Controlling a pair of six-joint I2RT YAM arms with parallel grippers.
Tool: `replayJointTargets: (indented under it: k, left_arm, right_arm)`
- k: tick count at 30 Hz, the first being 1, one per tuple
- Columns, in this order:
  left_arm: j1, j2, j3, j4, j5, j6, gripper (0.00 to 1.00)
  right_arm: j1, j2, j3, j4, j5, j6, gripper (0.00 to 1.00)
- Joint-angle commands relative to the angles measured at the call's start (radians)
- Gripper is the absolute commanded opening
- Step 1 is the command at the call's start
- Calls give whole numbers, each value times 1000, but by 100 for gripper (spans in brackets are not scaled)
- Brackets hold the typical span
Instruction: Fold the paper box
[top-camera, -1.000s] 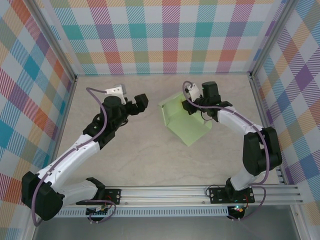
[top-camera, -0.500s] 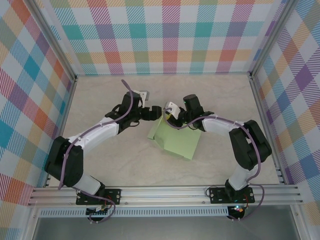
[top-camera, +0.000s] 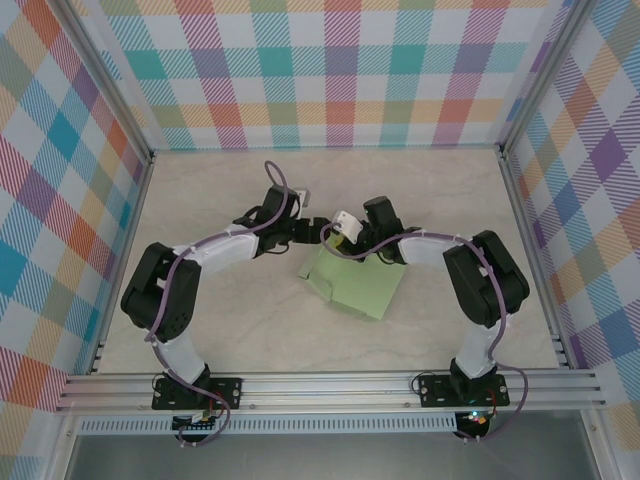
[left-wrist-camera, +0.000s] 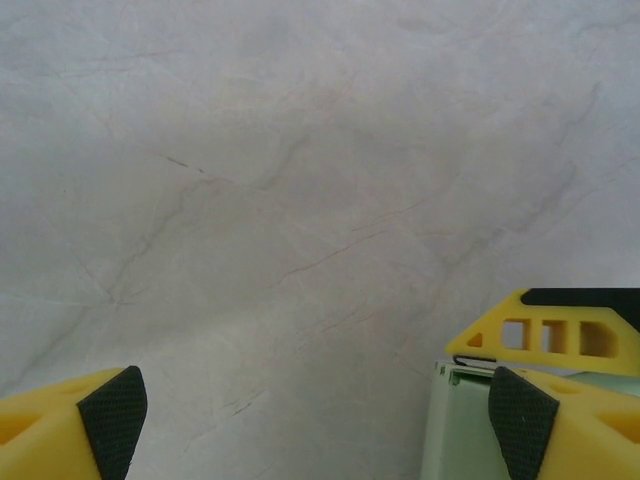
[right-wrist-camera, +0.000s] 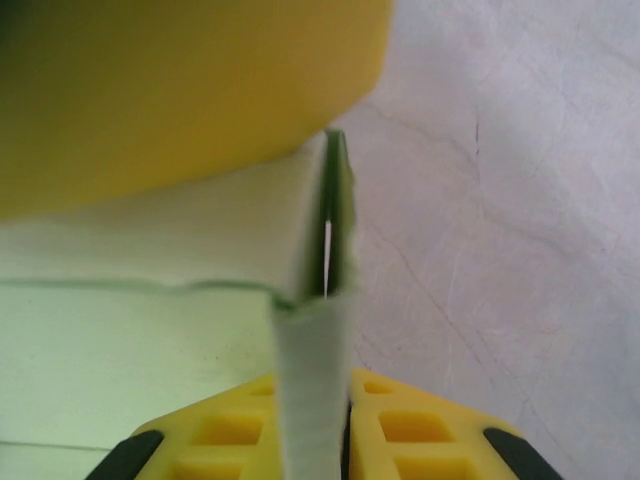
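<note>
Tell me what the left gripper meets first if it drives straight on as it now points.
Probably the table, which lies bare ahead between the left gripper's open fingers. The paper box's edge sits beside one pad, though, and may catch first; depth is unclear.

The pale marbled table (top-camera: 220, 320) carries the light-green paper box (top-camera: 360, 292) near its middle.

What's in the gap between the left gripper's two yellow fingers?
Mostly bare table, seen in the left wrist view. The paper box pokes its corner in beside one finger of the left gripper.
</note>
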Motion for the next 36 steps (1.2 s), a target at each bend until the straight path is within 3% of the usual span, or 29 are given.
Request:
replayJointTargets:
  k: [1, 9, 12, 18, 23, 28, 36]
  left_arm:
    - [-27, 41, 20, -38, -2, 21, 90]
    - [-27, 87, 27, -54, -28, 25, 89]
    - [-28, 89, 30, -67, -51, 41, 89]
    - [-28, 100, 27, -73, -47, 45, 89]
    - [-28, 112, 28, -67, -43, 32, 89]
    - [-28, 121, 31, -71, -42, 30, 89]
    - [-28, 131, 37, -87, -45, 24, 89]
  right_arm:
    - [25, 8, 14, 116, -10, -18, 20]
    - [24, 20, 62, 15, -25, -52, 31]
    - [25, 11, 121, -151, -62, -141, 39]
    - [-13, -14, 278, -519, -100, -287, 42]
    - [-17, 27, 405, -761, 12, -388, 44]
    - [-14, 51, 474, -888, 120, -397, 47]
    - [27, 94, 538, -1032, 187, -377, 52]
